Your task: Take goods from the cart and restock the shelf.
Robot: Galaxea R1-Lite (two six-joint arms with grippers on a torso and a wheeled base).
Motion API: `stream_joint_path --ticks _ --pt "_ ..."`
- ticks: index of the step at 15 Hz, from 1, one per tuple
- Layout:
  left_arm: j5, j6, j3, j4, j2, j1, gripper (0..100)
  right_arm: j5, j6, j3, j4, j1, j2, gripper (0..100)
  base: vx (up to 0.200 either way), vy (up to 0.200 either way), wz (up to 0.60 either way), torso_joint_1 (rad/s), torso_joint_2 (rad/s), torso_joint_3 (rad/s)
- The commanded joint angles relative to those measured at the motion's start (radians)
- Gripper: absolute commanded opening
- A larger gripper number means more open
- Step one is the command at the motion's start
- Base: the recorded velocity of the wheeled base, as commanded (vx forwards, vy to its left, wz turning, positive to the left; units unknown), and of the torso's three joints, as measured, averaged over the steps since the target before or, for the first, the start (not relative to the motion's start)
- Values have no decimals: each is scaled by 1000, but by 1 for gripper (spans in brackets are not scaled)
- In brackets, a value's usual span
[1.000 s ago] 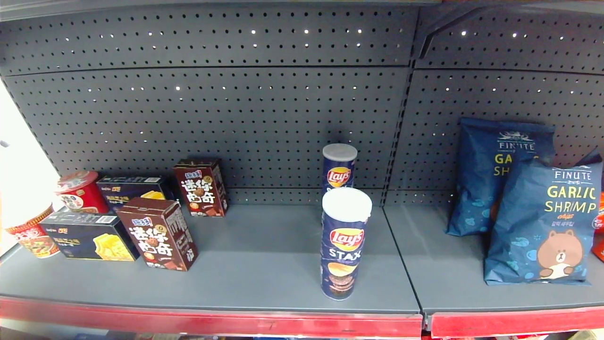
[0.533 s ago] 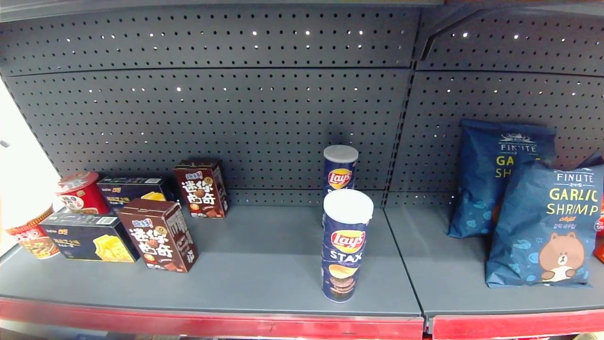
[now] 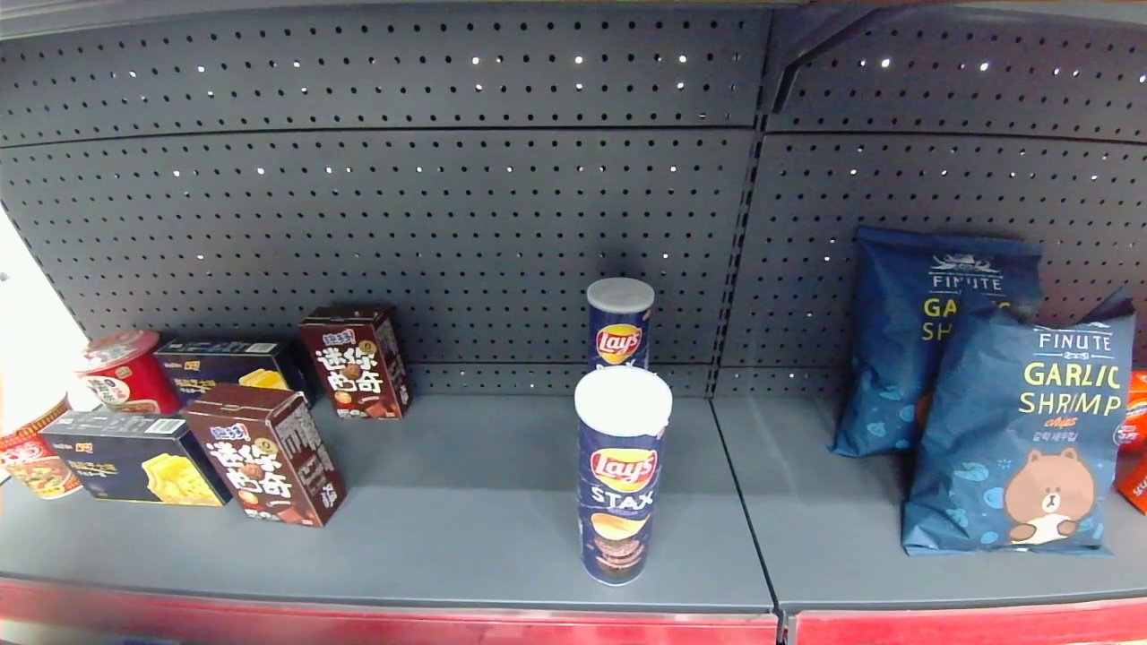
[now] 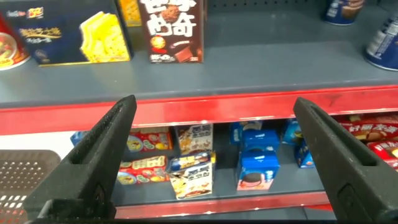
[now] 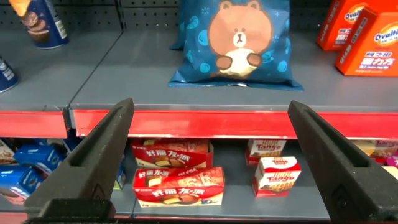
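likely between two items: black left gripper [image 4: 212,102] and black right gripper [image 5: 210,104] both spread wide, empty, facing grey metal shelf with red edge [image 3: 448,537]. next, probably: fetching goods from cart.

Goods stood in groups along the shelf [image 3: 466,546].
Boxes [image 3: 260,452] sat left; the front can [image 3: 621,475] stood before the rear can [image 3: 619,333], centre; two bags [image 3: 1021,439] leaned right, one behind the other.
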Motion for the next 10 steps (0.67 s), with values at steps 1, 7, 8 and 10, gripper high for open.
stream_joint_path --ticks 1,7,8,10 --pt "1 -1 0 -1 2 0 100 1 0 0 0 0 1 100 0 0 0 0 0 0" --pt "1 -4 0 -1 2 -2 100 1 0 0 0 0 1 100 67 0 0 0 0 0" --pt "1 -3 0 -1 2 0 100 1 0 0 0 0 1 100 0 0 0 0 0 0" --pt "1 -4 0 -1 2 -2 100 1 0 0 0 0 1 100 0 0 0 0 0 0"
